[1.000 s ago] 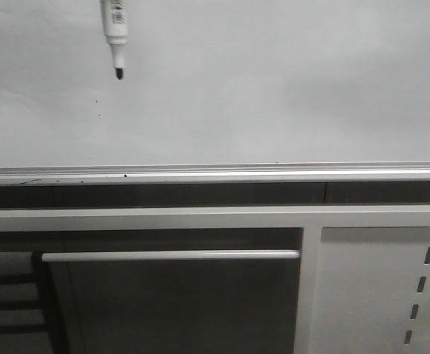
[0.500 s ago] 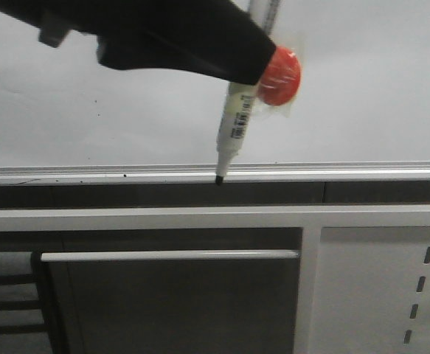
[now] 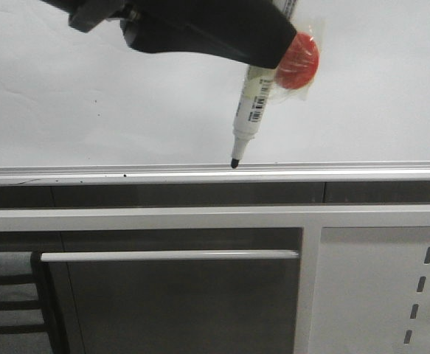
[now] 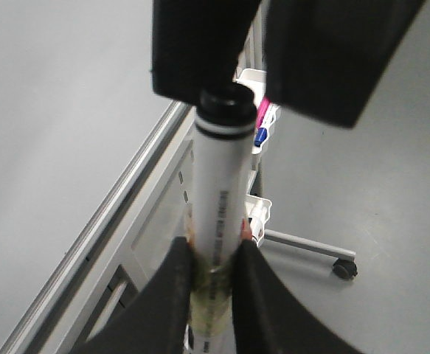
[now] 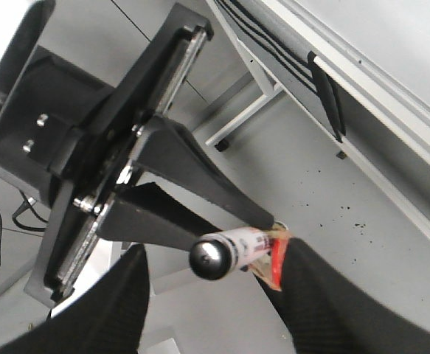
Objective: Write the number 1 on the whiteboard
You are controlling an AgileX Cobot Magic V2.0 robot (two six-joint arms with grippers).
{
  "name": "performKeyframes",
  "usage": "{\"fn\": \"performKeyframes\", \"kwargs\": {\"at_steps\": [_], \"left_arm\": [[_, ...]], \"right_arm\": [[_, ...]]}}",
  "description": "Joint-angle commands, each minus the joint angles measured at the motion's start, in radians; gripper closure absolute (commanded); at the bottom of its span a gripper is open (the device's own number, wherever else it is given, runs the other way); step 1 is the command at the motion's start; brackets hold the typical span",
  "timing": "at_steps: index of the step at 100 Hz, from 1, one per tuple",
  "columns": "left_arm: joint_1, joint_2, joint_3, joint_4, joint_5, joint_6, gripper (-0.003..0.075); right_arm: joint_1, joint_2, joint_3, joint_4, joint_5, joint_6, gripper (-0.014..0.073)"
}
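Observation:
The whiteboard (image 3: 126, 96) fills the upper half of the front view, with its silver rail (image 3: 347, 173) below. No marker stroke shows on it, only tiny specks. My left gripper (image 3: 270, 51) is shut on a white marker (image 3: 250, 110) wrapped with a red piece (image 3: 299, 63). The black tip points down at the rail's upper edge. The left wrist view shows the fingers (image 4: 178, 295) clamped on the marker (image 4: 218, 184), with the board (image 4: 45, 133) beside them. My right gripper (image 5: 215, 254) is open, its jaws apart on either side of the marker's rear end (image 5: 233, 249).
Below the rail are a grey frame with a long bar handle (image 3: 170, 256) and a white perforated panel (image 3: 380, 287). Dark slats (image 3: 8, 302) show at the lower left. A wheeled stand with coloured pens (image 4: 262, 125) stands on the grey floor.
The marker came down from the top left toward the rail with the left gripper entering view. Since half a second ago it has shifted slightly right and up.

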Motion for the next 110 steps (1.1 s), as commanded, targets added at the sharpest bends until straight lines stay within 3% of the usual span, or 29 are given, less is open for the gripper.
{"fn": "performKeyframes", "kwargs": {"at_steps": [1, 15, 47, 73, 82, 99, 110], "left_arm": [[-0.008, -0.017, -0.034, -0.029, -0.017, -0.005, 0.0741], [-0.008, -0.004, -0.034, -0.029, -0.019, -0.005, 0.0741], [-0.008, -0.002, -0.037, -0.029, -0.028, -0.005, 0.0741], [-0.008, -0.002, -0.038, -0.029, -0.028, -0.005, 0.0741], [-0.008, -0.002, -0.038, -0.029, -0.026, -0.005, 0.0741], [-0.008, -0.002, -0.038, -0.029, -0.026, -0.005, 0.0741], [-0.008, -0.002, -0.038, -0.029, -0.026, -0.005, 0.0741]], "right_arm": [[0.016, -0.014, -0.031, 0.047, -0.030, -0.016, 0.0232], [0.045, -0.005, -0.031, 0.046, -0.043, -0.016, 0.0286], [0.047, 0.015, -0.031, 0.040, -0.030, -0.026, 0.0666], [0.047, 0.015, -0.031, 0.039, -0.041, -0.035, 0.0648], [0.047, 0.015, -0.031, 0.039, -0.036, -0.035, 0.0556], [0.045, 0.015, -0.031, 0.039, -0.046, -0.018, 0.0281], [0.045, 0.015, -0.031, 0.039, -0.064, -0.018, 0.0263]]}}
